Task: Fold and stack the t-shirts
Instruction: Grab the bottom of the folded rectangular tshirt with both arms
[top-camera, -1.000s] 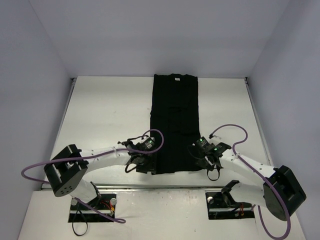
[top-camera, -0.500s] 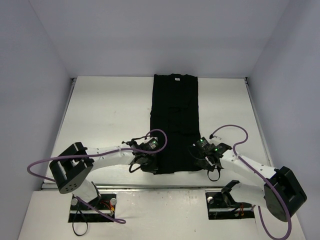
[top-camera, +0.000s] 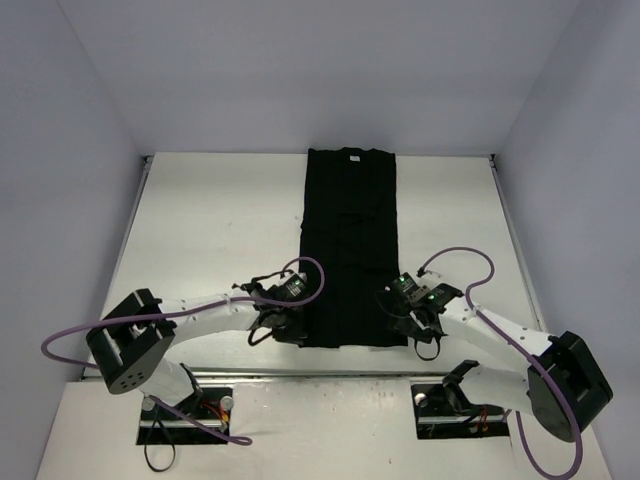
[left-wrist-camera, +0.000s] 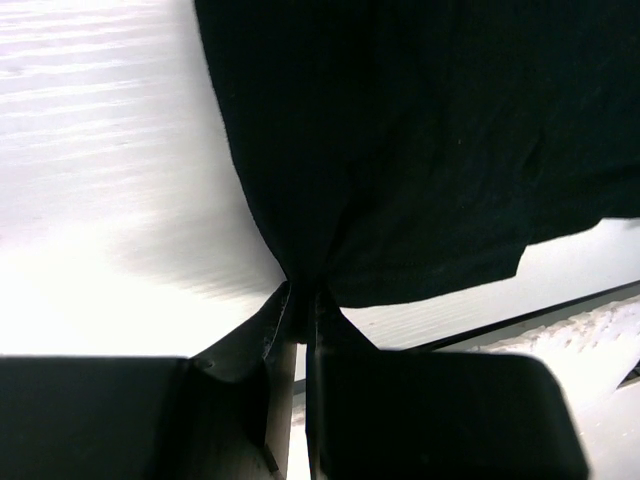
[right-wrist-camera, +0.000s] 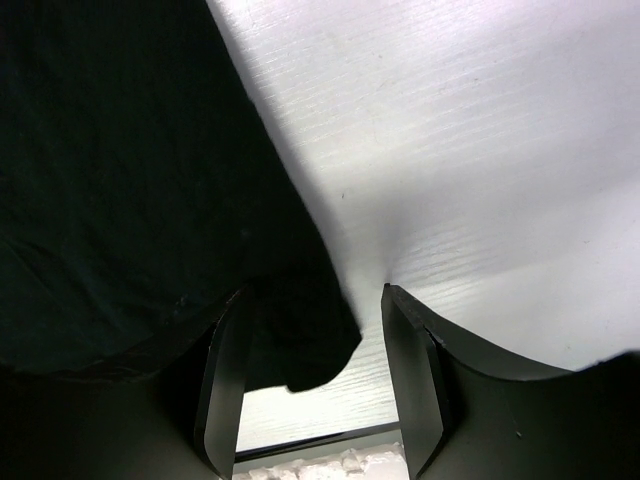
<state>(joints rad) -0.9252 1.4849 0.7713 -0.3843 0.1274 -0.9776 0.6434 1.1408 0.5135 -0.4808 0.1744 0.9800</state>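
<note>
Clenched now at the left end effector (top-camera: 290, 325), after standing parted a second earlier; spread wider over the same second at the right end effector (top-camera: 405, 318). Otherwise little changed from the overhead camera.

Laid flat down the middle of the white tabletop (top-camera: 210, 230), folded to a long narrow strip from far edge to near edge: the black t-shirt (top-camera: 350, 240), with a small white neck label (top-camera: 352, 155) at the far end and the hem toward the tabletop's near edge.

Gripped at the hem's left corner, close to the near edge of the tabletop, by the left end effector (left-wrist-camera: 300, 295). Seen from the left wrist camera, black cloth gathered into a small pucker right at the closed fingertips (left-wrist-camera: 265, 330), with bare tabletop to the left.

Released at the hem's right corner, also near the tabletop's near edge: right end effector (right-wrist-camera: 315, 300), with fingers (right-wrist-camera: 225, 380) standing well apart. One over the cloth, the other over bare tabletop, the slack corner lying between them. Impossible to tell whether either finger touches the fabric.

Looping above the tabletop beside each wrist, purple cables (top-camera: 460, 255).
</note>
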